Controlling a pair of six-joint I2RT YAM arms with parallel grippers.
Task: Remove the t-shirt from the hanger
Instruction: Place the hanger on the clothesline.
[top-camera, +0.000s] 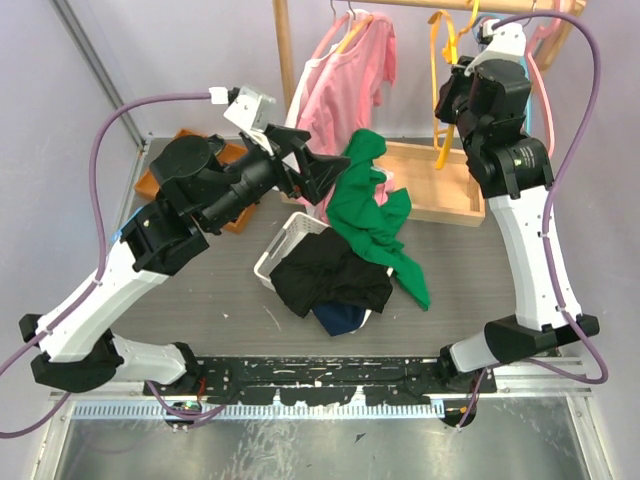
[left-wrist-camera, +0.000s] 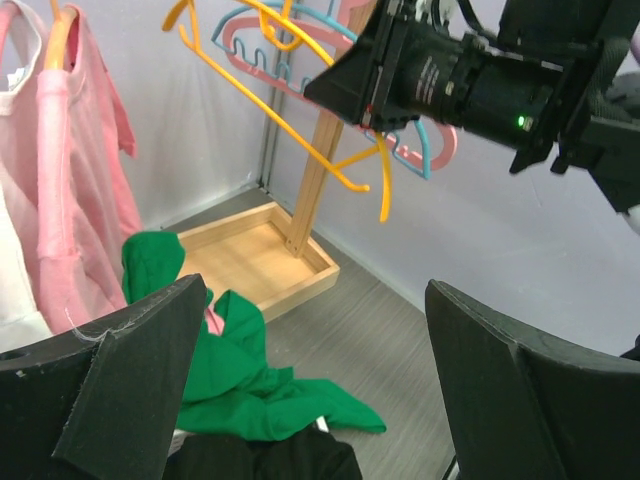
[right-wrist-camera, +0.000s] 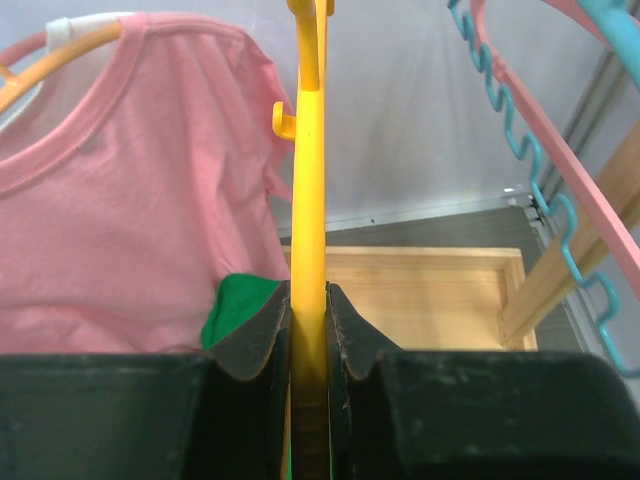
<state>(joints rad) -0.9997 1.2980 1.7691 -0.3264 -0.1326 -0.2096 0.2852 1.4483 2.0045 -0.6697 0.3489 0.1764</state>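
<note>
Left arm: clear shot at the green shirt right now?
Probably yes. The left gripper is open beside the green shirt, nothing between them; the right gripper clamps the yellow hanger.

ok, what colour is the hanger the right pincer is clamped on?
Yellow. The hanger shows best in the right wrist view, pinched in the right pincer.

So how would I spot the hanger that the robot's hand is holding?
Look for the tall wooden clothes rack at the back of the table. Toward its right end hangs a bare yellow plastic hanger, pinched in the right hand. A pink t-shirt hangs beside it, but this hanger carries nothing.
</note>
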